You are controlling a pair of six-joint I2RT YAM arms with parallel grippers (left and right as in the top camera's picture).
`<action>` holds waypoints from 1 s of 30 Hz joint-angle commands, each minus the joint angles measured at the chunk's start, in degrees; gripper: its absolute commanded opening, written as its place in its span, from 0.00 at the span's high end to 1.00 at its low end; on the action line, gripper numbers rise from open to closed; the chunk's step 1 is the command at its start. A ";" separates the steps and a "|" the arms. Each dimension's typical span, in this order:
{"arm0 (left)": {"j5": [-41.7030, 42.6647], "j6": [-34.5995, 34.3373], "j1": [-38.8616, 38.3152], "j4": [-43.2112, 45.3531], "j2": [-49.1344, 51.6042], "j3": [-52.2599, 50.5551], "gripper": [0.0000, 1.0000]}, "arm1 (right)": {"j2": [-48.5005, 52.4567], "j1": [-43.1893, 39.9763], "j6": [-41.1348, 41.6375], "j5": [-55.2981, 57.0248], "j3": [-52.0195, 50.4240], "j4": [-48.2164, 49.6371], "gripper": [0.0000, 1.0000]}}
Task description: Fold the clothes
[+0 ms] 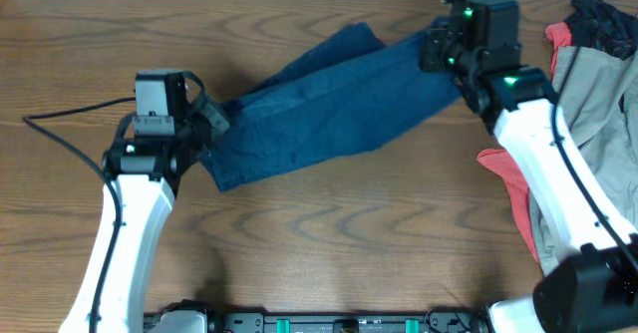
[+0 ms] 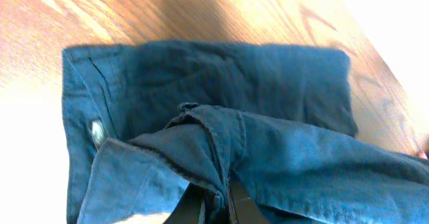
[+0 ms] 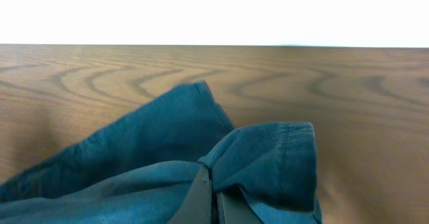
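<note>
Shorts (image 1: 329,104) are held stretched diagonally above table (image 1: 329,263), between arms. Left gripper (image 1: 207,126) clamps bunched cloth at left end; right gripper (image 1: 437,52) clamps hem. Probably keeping cloth taut for fold.

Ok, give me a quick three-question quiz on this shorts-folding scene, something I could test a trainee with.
1. True or false: the left gripper and the right gripper are both shut on the denim shorts.
2. Where does the beige garment lie? A) under the shorts B) on the robot's right side of the table, apart from the shorts C) in the left gripper.
3. Fill in: the cloth lying against the beige garment is ___ in colour.
Key: 1 true; 2 B; 3 red.
</note>
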 commanded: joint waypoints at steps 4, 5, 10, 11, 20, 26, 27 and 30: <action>-2.27 -1.14 3.21 0.52 6.01 1.36 0.94 | 6.29 2.60 -0.87 1.64 1.27 6.58 0.99; -2.27 -1.14 3.41 0.55 6.93 1.36 0.94 | 7.28 2.91 -0.87 1.64 1.27 7.45 0.99; -2.29 -1.14 3.63 1.70 11.78 1.36 0.94 | 13.05 4.44 -0.85 1.64 1.27 11.41 0.98; -2.29 -1.11 3.65 2.54 12.79 1.36 0.93 | 14.05 4.70 -0.85 1.64 1.27 12.24 0.98; -8.17 -1.09 5.18 12.85 16.85 1.36 0.51 | 19.58 5.97 -0.85 2.43 1.27 24.11 0.32; -4.87 -1.33 10.99 13.88 16.24 1.36 0.44 | 18.23 5.01 -0.83 6.58 1.27 16.63 0.30; -3.32 -1.33 11.63 13.05 16.26 1.36 0.44 | 18.23 4.76 -0.85 6.32 1.27 14.49 0.31; -0.50 -1.31 12.37 8.11 16.26 1.36 0.40 | 18.56 4.37 -0.85 6.34 1.14 8.57 0.34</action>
